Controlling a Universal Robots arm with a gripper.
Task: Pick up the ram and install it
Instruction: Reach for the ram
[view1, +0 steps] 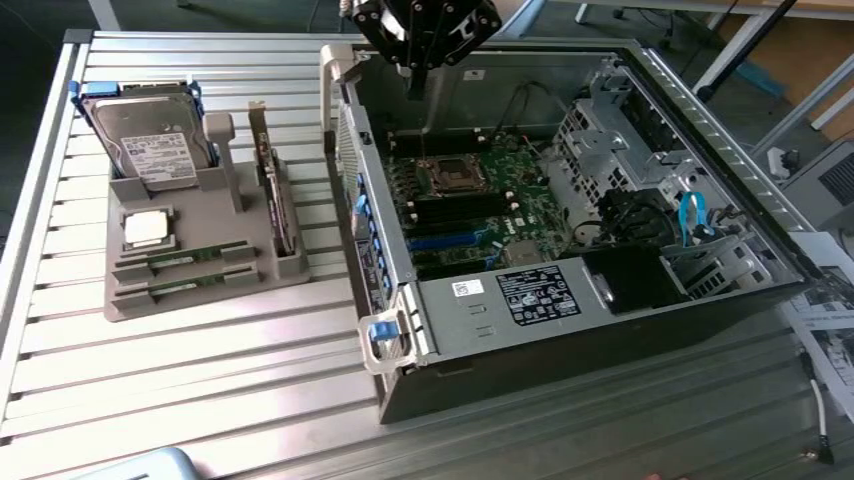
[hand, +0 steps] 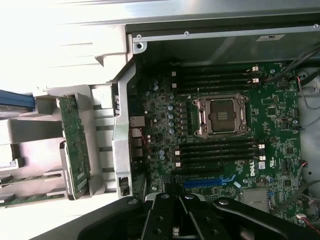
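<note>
**Exterior view.**
- Tool (view1: 416, 88): closed, hanging over the far end of the open computer case (view1: 574, 370), above its motherboard (view1: 481, 200).
- Ram stick (view1: 187, 259) and second ram stick (view1: 187, 286): lying side by side in slots of the grey holder (view1: 274, 268). The holder sits on the desk (view1: 200, 390) just beside the case, and both sticks are well apart from the tool.

**Wrist view.**
- Tool (hand: 175, 220): a dark linkage inside the case outline, near the memory slots (hand: 215, 150) and the processor socket (hand: 222, 116).
- Both ram sticks (hand: 30, 178) (hand: 30, 200): in the holder, outside the case wall.
</note>
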